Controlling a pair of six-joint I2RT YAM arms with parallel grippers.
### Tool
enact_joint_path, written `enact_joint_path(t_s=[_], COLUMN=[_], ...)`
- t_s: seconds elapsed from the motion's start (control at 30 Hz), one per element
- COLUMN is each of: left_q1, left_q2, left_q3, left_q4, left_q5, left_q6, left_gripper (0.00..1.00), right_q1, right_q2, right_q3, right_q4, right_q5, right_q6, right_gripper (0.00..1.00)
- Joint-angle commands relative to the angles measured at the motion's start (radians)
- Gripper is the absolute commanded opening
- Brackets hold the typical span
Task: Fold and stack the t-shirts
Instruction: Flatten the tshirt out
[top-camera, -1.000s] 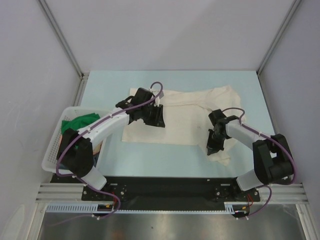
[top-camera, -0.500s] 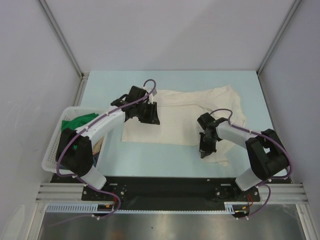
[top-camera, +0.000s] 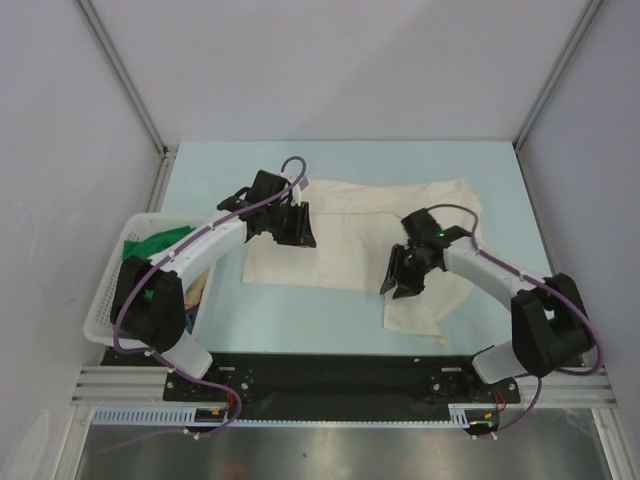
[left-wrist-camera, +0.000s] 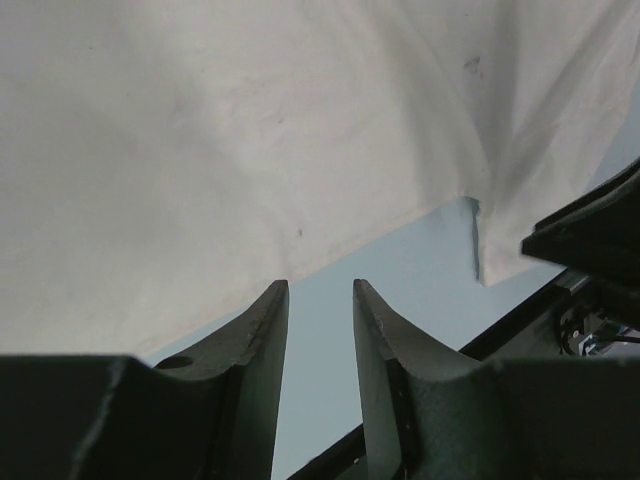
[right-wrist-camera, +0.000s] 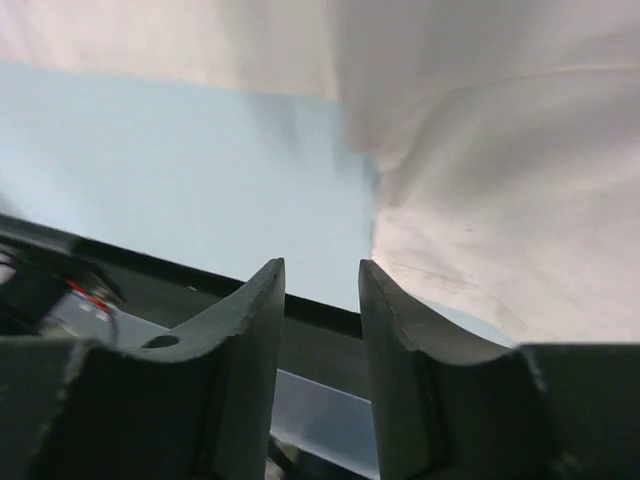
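The large cream t-shirt (top-camera: 350, 235) lies spread on the light blue table, its right part hanging toward the near edge as a flap (top-camera: 415, 315). My left gripper (top-camera: 297, 228) is over the shirt's left part, jaws slightly open and empty; in its wrist view (left-wrist-camera: 320, 290) the cloth (left-wrist-camera: 250, 130) lies just beyond the fingertips. My right gripper (top-camera: 398, 277) is at the flap's left edge, open and empty (right-wrist-camera: 320, 268), with cloth (right-wrist-camera: 500, 150) beside its right finger. A green t-shirt (top-camera: 155, 245) and a bit of salmon cloth (top-camera: 200, 287) lie in the basket.
A white lattice basket (top-camera: 100, 320) stands at the table's left edge beside the left arm. Bare table (top-camera: 300, 310) lies between the shirt and the black base rail (top-camera: 330, 365). Grey walls close in the back and both sides.
My right gripper has moved left and away from me. The shirt's right side, sleeve included, has been drawn inward to the left. My left gripper has shifted slightly left and back.
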Motion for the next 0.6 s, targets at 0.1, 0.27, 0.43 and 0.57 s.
enact_joint_path(t_s=[0.1,0.27,0.43,0.57], left_q1=[0.012,0.015,0.018,0.03], left_q2=[-0.039,-0.028,-0.023,0.027], left_q3=[-0.004,-0.001,0.002,0.016], left_q4=[0.021,0.027,0.03,0.031], left_q5=[0.033,0.046,0.046,0.056], left_q6=[0.024,0.022,0.024,0.007], left_gripper=[0.38,0.38,0.38,0.38], right_q1=[-0.324,-0.464,-0.552,-0.585], right_q2=[-0.26,-0.306,-0.355,-0.331], right_q3=[-0.028,-0.16,-0.231,-0.252], right_q4=[-0.218,-0.213,-0.219,-0.196], right_q5=[0.125,0.132,0.185,0.212], right_q6=[0.075,0.132,0.11,0.084], right_gripper=[0.47,0.47,0.48,0.48])
